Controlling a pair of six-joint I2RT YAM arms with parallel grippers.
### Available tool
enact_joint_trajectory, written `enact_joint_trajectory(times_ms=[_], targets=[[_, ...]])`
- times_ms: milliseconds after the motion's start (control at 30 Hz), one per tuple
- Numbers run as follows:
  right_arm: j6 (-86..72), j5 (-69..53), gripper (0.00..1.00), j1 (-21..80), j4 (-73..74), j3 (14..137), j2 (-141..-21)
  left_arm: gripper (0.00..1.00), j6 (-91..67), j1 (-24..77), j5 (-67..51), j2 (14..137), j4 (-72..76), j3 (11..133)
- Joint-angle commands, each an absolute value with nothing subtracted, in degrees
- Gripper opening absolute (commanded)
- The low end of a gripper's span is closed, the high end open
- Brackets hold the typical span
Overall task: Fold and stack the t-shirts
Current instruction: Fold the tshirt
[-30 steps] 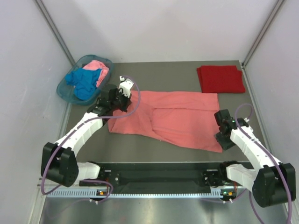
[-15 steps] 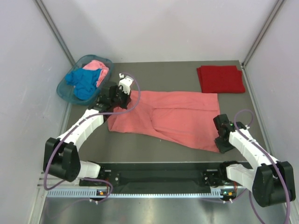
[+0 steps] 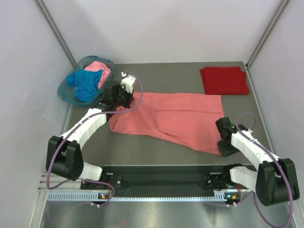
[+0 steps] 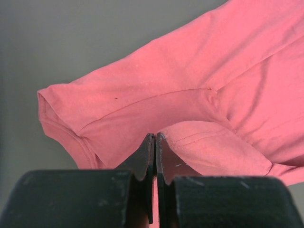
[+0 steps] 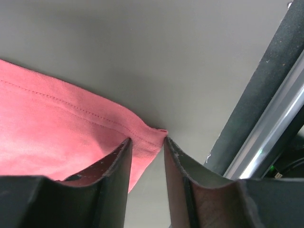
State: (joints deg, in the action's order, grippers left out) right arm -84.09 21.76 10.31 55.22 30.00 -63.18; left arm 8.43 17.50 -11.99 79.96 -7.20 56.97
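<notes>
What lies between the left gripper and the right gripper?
The salmon-coral shirt, spread out, fills the whole stretch: left gripper at its far sleeve, right gripper at its near hem corner. The top view shows it.

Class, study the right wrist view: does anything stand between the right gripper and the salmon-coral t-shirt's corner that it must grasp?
Nothing visible does. The hem corner of the salmon-coral t-shirt lies between the parted jaws of the right gripper, with only bare table beyond it.
</notes>
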Motion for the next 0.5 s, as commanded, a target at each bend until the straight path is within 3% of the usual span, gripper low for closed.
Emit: enact_joint_trajectory(times_ms=[0,33,67,100,133,467], targets=[[-85.4,22.6,0.32,9.8,52.0,28.0,-64.1,0.00,8.0,17.2,-11.9,79.5,-3.7,59.2],[-85.3,23.0,0.27,9.7,51.8,28.0,-63.9,0.00,8.0,17.2,-11.9,79.4,-3.8,59.2],[-85.3,23.4,0.11,9.7,51.7,28.0,-63.4,0.00,8.1,17.2,-11.9,78.9,-3.7,59.1],[-85.1,23.9,0.03,9.7,51.6,27.8,-63.0,0.00,8.2,17.2,-11.9,78.6,-3.8,58.9],[-84.4,24.1,0.00,9.7,51.4,27.9,-62.6,0.00,8.3,17.2,-11.7,78.2,-3.8,58.5],[-68.7,27.9,0.00,9.8,47.0,32.3,-55.5,0.00,11.4,16.9,-6.5,75.1,-5.2,59.4]])
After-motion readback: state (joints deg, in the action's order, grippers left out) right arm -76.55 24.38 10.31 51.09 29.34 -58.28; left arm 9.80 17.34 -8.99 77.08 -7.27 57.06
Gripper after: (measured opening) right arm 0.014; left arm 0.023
